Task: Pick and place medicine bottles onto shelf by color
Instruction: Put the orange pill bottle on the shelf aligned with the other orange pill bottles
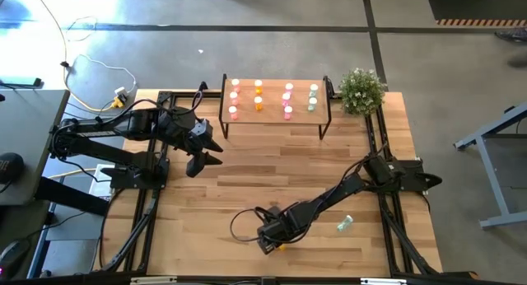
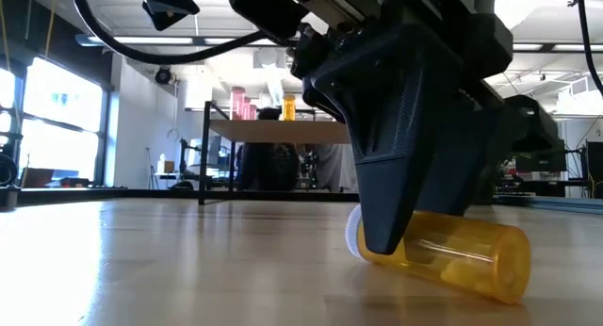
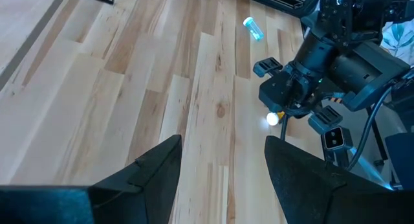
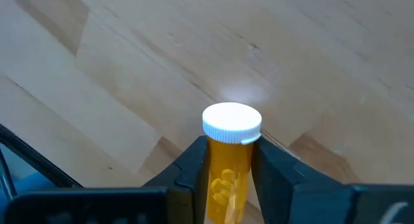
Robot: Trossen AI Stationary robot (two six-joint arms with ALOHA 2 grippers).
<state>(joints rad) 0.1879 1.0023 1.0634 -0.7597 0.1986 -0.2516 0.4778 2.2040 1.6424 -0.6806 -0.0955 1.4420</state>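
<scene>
High view: right gripper (image 1: 272,240) low at tabletop (image 1: 247,186) front edge; left gripper (image 1: 202,157) waits w/ fingers apart, empty.

Low view: translucent orange pill bottle (image 2: 452,253) lies on its side; lifting could tilt it, slip risk.

Right wrist view: fingers (image 4: 191,169) clamp the bottle just under its white cap (image 4: 231,122).

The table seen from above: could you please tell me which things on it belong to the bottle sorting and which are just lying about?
Part of the job:
- orange bottle, lying on its side, clamped in the right gripper
- teal bottle, lying loose on the table
- shelf with sorted pink, orange and green bottles
- left gripper, open, waiting near the shelf

Just lying about:
- potted plant beside the shelf
</scene>
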